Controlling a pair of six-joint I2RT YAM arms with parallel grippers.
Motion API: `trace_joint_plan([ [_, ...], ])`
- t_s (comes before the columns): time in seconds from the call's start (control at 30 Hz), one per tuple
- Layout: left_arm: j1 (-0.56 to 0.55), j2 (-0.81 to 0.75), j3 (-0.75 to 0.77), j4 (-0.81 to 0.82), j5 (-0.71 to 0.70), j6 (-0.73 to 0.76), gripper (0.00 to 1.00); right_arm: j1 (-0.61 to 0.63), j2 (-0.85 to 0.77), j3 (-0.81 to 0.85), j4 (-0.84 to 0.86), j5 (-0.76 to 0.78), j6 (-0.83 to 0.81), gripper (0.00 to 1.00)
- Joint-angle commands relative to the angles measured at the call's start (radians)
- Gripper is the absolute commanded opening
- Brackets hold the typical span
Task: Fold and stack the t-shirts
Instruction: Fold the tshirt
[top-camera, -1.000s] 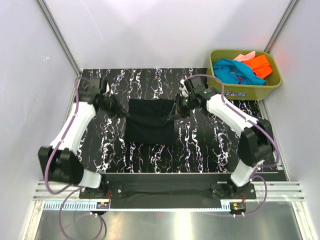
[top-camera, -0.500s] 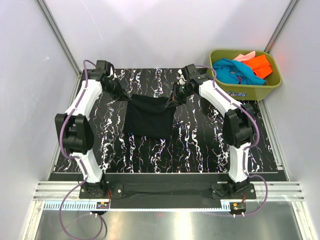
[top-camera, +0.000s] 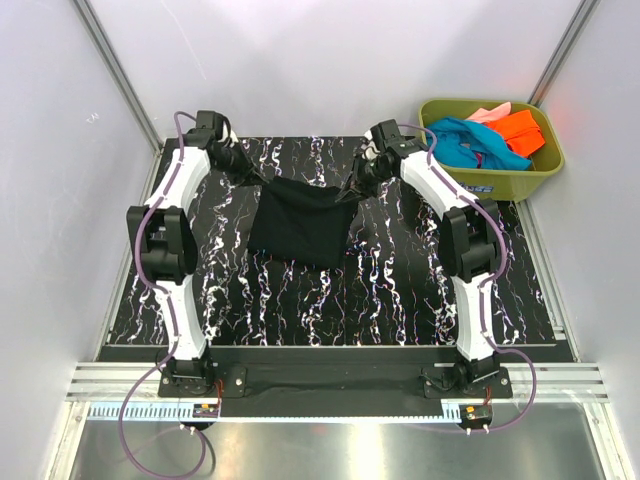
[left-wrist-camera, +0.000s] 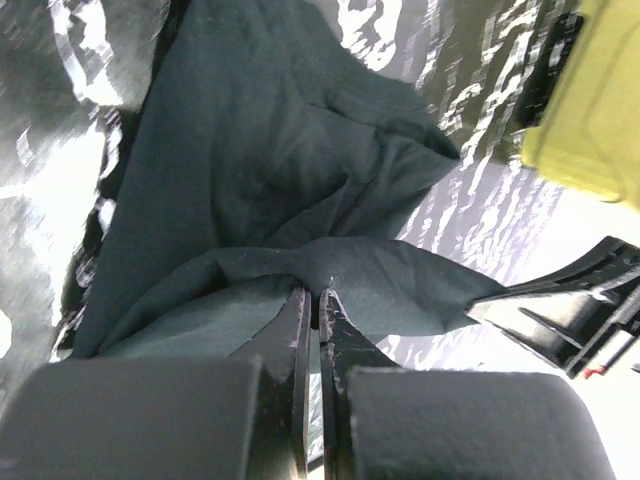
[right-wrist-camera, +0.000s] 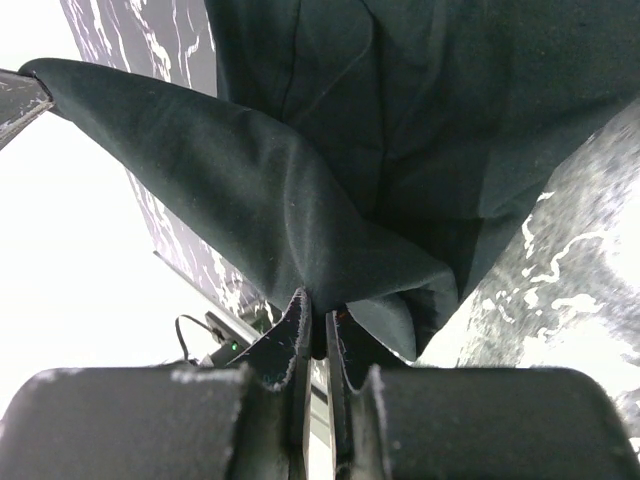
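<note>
From the top: black tee (top-camera: 300, 222) slung over the middle of the table (top-camera: 400, 300), pinched at its far corners, left gripper (top-camera: 248, 172) at ten o'clock of it, right gripper (top-camera: 352, 188) at two o'clock, lower hem trailing toward six. Other tees (top-camera: 480, 135) heaped in the tub (top-camera: 490, 178), far off at two o'clock. Over to the left wrist: jaws clamped tight on a thin fold of cloth, the rest spilling away toward twelve. Right wrist now: same story, jaws pinched on a bunched corner, cloth fanning out to twelve. Risky, judging by those slim bites: could slip free under a hard pull apart, or land creased given the slack sagging between.
</note>
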Motion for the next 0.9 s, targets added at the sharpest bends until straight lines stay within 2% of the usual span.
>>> trace_joint_plan([
  [0.0,0.005,0.049,0.081,0.109,0.082,-0.026,0.00,-0.024,0.026,0.065,0.008,-0.027,-0.009,0.06],
  [0.37,-0.012,0.206,0.178,0.326,0.170,-0.098,0.01,-0.059,0.083,0.077,0.056,-0.013,0.021,0.08],
  [0.43,-0.026,0.239,0.207,0.379,0.179,-0.104,0.07,-0.067,0.097,0.079,0.064,-0.005,0.026,0.09],
  [0.53,-0.048,0.334,0.334,0.370,0.188,-0.104,0.08,-0.078,0.115,0.082,0.067,0.025,0.026,0.09],
  [0.63,-0.063,0.409,0.417,0.367,0.193,-0.116,0.17,-0.085,0.131,0.079,0.067,0.053,0.026,0.09],
  [0.77,-0.060,0.409,0.404,0.327,0.166,-0.066,0.30,-0.096,0.152,0.067,0.071,0.076,0.021,0.12],
  [0.87,-0.052,0.317,0.312,0.293,0.078,0.018,0.35,-0.101,0.168,0.059,0.074,0.085,0.009,0.14],
])
